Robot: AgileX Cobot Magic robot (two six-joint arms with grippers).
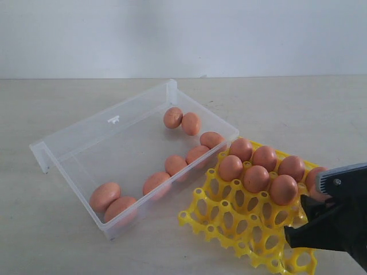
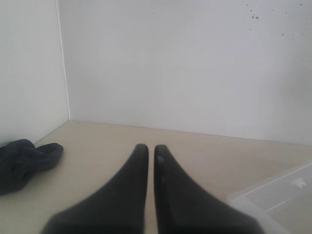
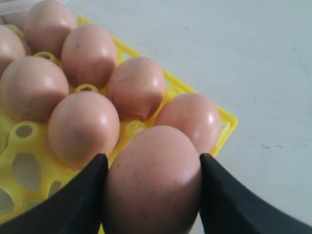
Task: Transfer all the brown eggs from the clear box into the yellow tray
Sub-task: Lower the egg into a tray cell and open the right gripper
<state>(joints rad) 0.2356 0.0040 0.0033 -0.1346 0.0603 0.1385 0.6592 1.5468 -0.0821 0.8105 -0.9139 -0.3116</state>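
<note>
The yellow tray (image 1: 229, 220) lies right of the clear box (image 1: 86, 137) on the table. Several brown eggs (image 1: 256, 178) fill the tray's far cups, and several more (image 1: 175, 165) lie in the box along its right wall and near corner. My right gripper (image 3: 152, 161) is shut on one brown egg (image 3: 153, 190), both fingers against its sides, held just over the tray's outer edge (image 3: 226, 124) beside the last seated egg (image 3: 190, 119). In the exterior view that gripper (image 1: 298, 232) covers part of the tray's right edge and hides part of the held egg. My left gripper (image 2: 151, 148) is shut and empty, off to the side.
The tray's near rows of cups (image 1: 223, 212) stand empty. A dark cloth (image 2: 24, 163) lies on the table by a white wall near the left gripper. One corner of the clear box (image 2: 278, 195) shows in the left wrist view.
</note>
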